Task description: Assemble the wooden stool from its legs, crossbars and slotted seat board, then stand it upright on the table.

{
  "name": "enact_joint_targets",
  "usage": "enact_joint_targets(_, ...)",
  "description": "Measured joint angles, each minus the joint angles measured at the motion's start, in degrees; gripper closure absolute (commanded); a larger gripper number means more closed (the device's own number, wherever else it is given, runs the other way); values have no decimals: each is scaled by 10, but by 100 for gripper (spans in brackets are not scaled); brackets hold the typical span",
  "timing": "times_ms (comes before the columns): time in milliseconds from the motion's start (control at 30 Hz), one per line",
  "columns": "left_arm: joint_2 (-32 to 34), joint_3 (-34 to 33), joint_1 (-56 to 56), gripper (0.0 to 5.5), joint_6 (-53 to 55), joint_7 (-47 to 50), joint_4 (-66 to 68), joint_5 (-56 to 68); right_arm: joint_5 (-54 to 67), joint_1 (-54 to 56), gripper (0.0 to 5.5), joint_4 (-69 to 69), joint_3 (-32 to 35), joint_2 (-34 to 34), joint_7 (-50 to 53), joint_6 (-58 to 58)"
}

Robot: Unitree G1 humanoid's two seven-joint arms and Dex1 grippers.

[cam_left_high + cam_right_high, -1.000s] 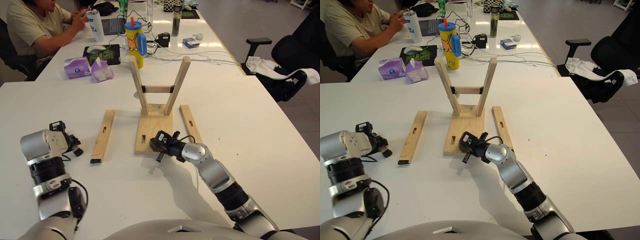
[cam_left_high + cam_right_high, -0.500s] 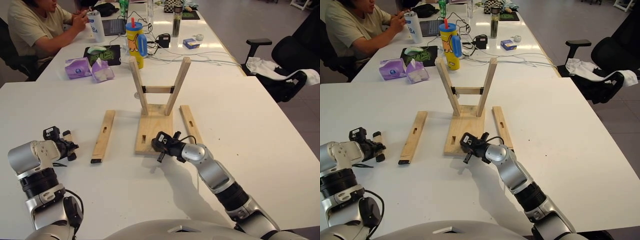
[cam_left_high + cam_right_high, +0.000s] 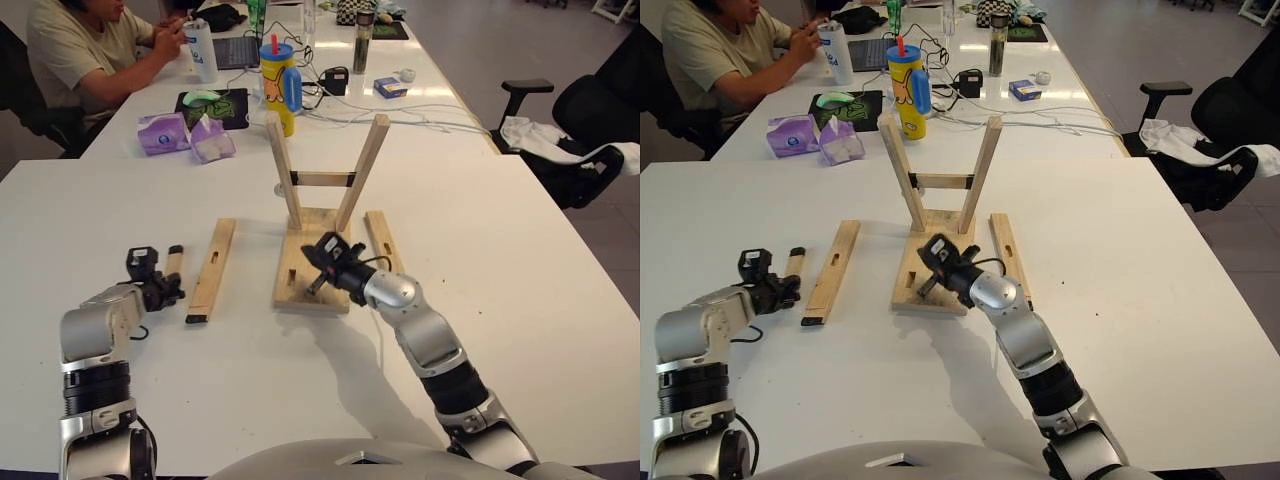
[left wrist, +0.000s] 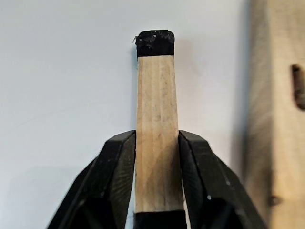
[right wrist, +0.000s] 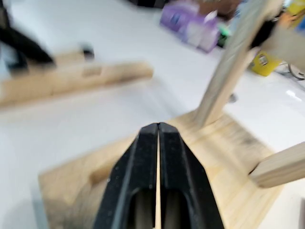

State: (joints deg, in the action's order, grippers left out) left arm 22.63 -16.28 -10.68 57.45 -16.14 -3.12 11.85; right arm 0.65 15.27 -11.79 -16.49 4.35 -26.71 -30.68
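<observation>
The slotted seat board (image 3: 298, 283) lies flat mid-table with two legs (image 3: 282, 172) standing in it, joined by a crossbar (image 3: 320, 180). One loose leg (image 3: 212, 268) lies left of the board and another (image 3: 383, 240) right of it. My left gripper (image 3: 166, 287) is shut on a short black-tipped crossbar (image 4: 156, 109), low over the table beside the left loose leg (image 4: 281, 119). My right gripper (image 5: 158, 138) is shut and empty, hovering over the seat board (image 5: 214, 162) near the upright legs (image 5: 233, 62).
At the far end are a yellow cup (image 3: 277, 85), tissue packs (image 3: 185, 135), cables, a laptop and a seated person. An office chair (image 3: 585, 130) stands off the right edge. Bare white tabletop (image 3: 520, 260) surrounds the parts.
My left gripper has swung forward and right toward the left loose leg, the short crossbar now in it. My right gripper moved from the board's near edge to over the board.
</observation>
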Motion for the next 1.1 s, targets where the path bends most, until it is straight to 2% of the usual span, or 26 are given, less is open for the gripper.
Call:
enact_joint_targets(200, 35, 61, 15, 419, -162, -39, -80, -33, 170, 23, 472, -33, 115, -36, -21, -119)
enact_joint_targets(433, 49, 77, 45, 419, -226, -53, -102, -46, 286, 27, 365, -41, 177, -64, -4, -187)
enact_joint_targets(567, 60, 136, 55, 419, -315, -88, -180, -64, 381, 30, 310, -44, 222, -102, 21, -238)
enact_joint_targets(700, 60, 186, 72, 419, -370, -113, -201, -77, 473, 45, 307, -28, 290, -119, 67, -272)
enact_joint_targets(833, 56, 208, 76, 419, -388, -125, -213, -75, 527, 58, 307, -5, 324, -121, 97, -283)
enact_joint_targets(1100, 34, 229, 70, 419, -386, -131, -228, -63, 586, 72, 307, 44, 336, -118, 119, -289)
